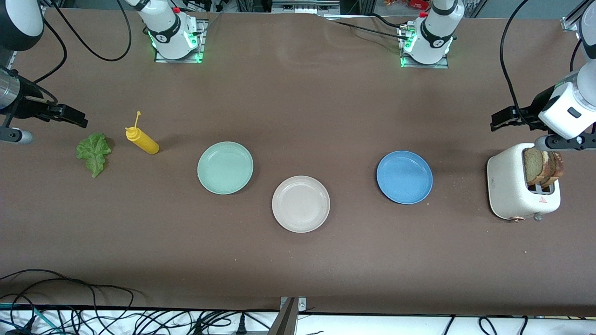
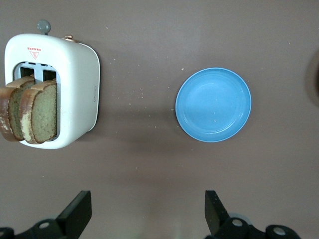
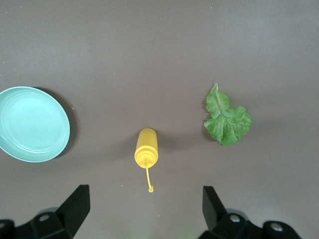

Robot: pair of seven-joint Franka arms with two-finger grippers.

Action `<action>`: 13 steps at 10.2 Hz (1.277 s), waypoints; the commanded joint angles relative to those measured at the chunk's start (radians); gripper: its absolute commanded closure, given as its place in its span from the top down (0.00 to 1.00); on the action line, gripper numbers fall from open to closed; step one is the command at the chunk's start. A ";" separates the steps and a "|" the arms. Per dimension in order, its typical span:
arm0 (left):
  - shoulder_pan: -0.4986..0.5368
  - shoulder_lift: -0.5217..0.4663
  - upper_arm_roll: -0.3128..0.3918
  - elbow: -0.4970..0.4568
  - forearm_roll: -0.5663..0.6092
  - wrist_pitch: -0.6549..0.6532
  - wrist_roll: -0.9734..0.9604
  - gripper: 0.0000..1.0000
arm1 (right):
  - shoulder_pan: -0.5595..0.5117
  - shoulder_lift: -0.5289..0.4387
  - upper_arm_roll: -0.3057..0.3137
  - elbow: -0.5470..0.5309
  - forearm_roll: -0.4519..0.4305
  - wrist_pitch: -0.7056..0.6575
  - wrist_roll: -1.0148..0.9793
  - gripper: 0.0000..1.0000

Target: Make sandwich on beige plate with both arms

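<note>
The beige plate (image 1: 301,204) lies empty near the table's middle. Two tan bread slices (image 1: 542,167) stand in the slots of a white toaster (image 1: 517,188) at the left arm's end; they also show in the left wrist view (image 2: 30,112). A green lettuce leaf (image 1: 94,152) lies flat at the right arm's end and shows in the right wrist view (image 3: 227,119). My left gripper (image 1: 500,120) (image 2: 147,204) is open and empty, up over bare table beside the toaster. My right gripper (image 1: 74,117) (image 3: 145,196) is open and empty, up over bare table beside the lettuce.
A yellow squeeze bottle (image 1: 142,141) stands upright beside the lettuce. A mint-green plate (image 1: 225,167) and a blue plate (image 1: 404,177) flank the beige plate, both empty. Cables run along the table edge nearest the camera.
</note>
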 commanded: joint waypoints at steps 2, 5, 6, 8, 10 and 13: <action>0.001 0.017 0.001 0.030 -0.017 -0.018 0.019 1.00 | 0.000 0.001 0.003 0.010 -0.016 0.000 0.004 1.00; 0.002 0.017 0.001 0.030 -0.014 -0.017 0.019 1.00 | 0.000 0.001 0.003 0.010 -0.016 0.000 0.004 1.00; 0.002 0.017 0.001 0.030 -0.014 -0.017 0.019 1.00 | 0.000 0.001 0.003 0.010 -0.016 0.000 0.004 1.00; 0.002 0.017 0.001 0.029 -0.014 -0.017 0.019 1.00 | -0.001 0.001 0.003 0.010 -0.015 0.001 0.003 1.00; 0.002 0.019 0.001 0.029 -0.009 -0.015 0.019 1.00 | -0.001 0.001 0.003 0.010 -0.016 0.003 0.001 1.00; 0.002 0.019 0.001 0.030 -0.008 -0.014 0.019 1.00 | -0.001 0.001 0.003 0.010 -0.016 0.000 0.001 1.00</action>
